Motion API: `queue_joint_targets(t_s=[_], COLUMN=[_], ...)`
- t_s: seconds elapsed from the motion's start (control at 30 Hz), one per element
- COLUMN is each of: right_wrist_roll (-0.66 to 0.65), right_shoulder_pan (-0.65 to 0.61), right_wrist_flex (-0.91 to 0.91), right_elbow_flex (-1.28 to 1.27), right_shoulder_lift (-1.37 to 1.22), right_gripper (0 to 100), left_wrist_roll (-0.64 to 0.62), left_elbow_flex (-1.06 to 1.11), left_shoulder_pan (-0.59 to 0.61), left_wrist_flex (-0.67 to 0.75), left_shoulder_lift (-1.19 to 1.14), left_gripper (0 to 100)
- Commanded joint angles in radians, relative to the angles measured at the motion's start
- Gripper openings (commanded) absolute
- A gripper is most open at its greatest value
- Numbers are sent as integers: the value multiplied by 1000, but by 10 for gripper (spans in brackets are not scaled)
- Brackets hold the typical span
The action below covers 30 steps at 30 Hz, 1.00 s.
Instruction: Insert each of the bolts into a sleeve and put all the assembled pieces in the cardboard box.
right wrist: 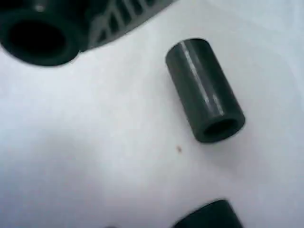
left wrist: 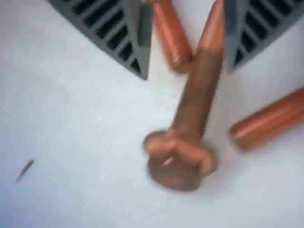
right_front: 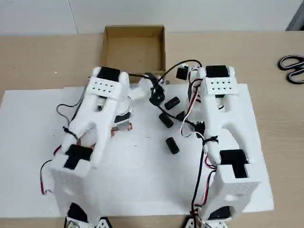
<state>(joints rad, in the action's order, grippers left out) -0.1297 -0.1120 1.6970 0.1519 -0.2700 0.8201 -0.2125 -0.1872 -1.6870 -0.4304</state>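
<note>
Copper bolt (left wrist: 190, 137) lies blurred on the white paper (left wrist: 71, 142). Its shaft runs out from between the spread jaws of the left gripper (left wrist: 186, 71); tip hidden there, head outward. Right gripper (right wrist: 109, 23): grip indeterminate. A black sleeve (right wrist: 205, 90) lies flat nearby.

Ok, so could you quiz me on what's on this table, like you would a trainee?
1. True or false: the cardboard box already holds assembled pieces.
2. The bolt between the left gripper's fingers is: A copper, B black, C white.
3. Fill in: on the table, off the white sheet, lies a pair of ___.
Key: 1 false; 2 A; 3 scissors.
</note>
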Motion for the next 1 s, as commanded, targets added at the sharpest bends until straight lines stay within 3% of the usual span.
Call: queue_joint_targets(t_s=[0.0,0.53,0.63,0.83,0.97], right_wrist_roll=[-12,-12,-12,-12,-6], right_shoulder_pan=[12,10,5,5,4], right_wrist_flex=[19,10,10,13,21], right_elbow_flex=[41,40,40,43,43], right_shoulder_lift=[4,2,2,10,12], right_gripper=[3,3,3,3,3], left_wrist_roll=[6,8,5,0,-94], left_elbow_flex=[-28,-33,-76,-199,-334], left_shoulder_pan=[-3,21,23,21,26], left_wrist_flex=[12,78,69,-37,-58], left_shoulder_lift=[-34,-135,-135,-135,-135], left_gripper=[105,81,2,5,5])
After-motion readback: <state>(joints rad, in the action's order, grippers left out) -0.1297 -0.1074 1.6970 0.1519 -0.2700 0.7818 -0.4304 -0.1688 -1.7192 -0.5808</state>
